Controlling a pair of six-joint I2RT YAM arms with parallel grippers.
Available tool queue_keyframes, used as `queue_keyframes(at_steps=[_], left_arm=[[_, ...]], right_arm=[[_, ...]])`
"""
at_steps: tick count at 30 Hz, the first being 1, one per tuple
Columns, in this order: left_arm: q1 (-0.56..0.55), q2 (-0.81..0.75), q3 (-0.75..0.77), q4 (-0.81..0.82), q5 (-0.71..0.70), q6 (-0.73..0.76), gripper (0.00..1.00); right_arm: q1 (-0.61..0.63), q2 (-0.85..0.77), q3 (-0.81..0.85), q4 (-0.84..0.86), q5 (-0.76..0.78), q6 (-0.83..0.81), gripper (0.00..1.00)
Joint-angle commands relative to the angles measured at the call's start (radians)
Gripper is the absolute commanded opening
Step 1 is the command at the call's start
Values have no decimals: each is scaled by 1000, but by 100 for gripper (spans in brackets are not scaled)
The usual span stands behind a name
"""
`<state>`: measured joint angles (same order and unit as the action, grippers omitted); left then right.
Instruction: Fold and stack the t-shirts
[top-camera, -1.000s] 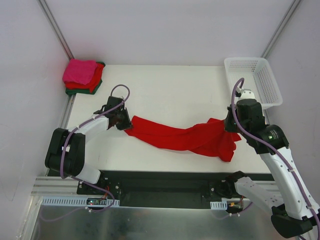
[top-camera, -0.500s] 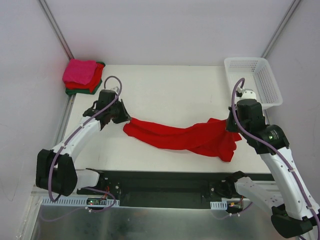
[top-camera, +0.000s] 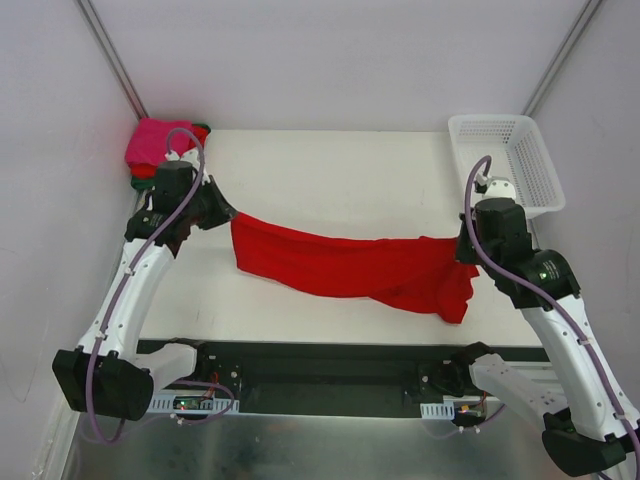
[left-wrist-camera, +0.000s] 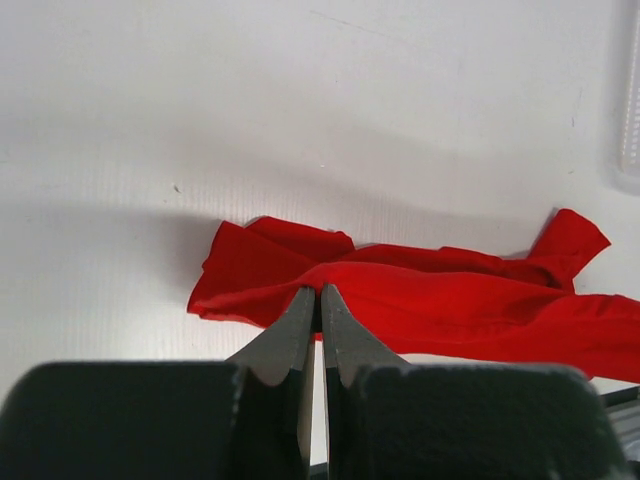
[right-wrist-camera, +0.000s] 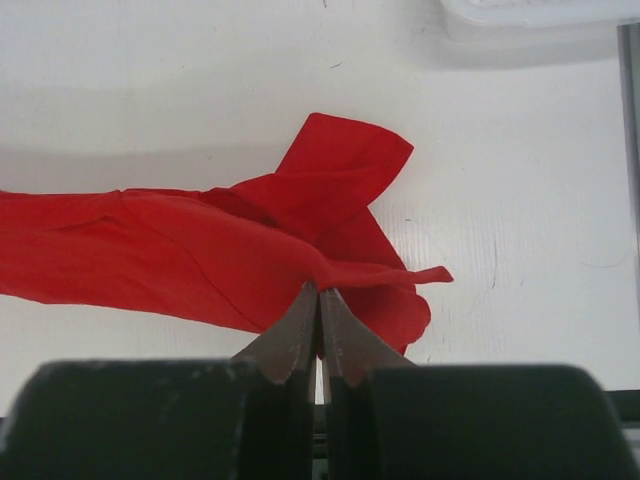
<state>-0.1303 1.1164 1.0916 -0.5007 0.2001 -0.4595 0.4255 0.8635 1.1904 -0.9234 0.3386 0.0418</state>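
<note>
Top: I see red shirt stretched across mid table, L gripper pinching its left end, R gripper pinching right end, folded stack far-left corner, basket far right, L wrist: jaws clamped on cloth, R wrist: same.

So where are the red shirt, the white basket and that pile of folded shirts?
red shirt (top-camera: 340, 265): top view, middle of the cloth.
white basket (top-camera: 510, 160): top view, its lattice floor.
pile of folded shirts (top-camera: 148, 142): top view, the pink top layer.
</note>
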Motion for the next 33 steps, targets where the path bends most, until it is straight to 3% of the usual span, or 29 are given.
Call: queue_keyframes(at_steps=[1, 23, 33], left_arm=[[20, -47, 99, -67, -13, 36, 0], [84, -20, 505, -251, 10, 99, 0], [84, -35, 799, -344, 71, 120, 0]], right_arm=[[4, -32, 83, 1, 76, -26, 3], [4, -72, 311, 37, 157, -192, 1], [4, -84, 517, 34, 8, -243, 1]])
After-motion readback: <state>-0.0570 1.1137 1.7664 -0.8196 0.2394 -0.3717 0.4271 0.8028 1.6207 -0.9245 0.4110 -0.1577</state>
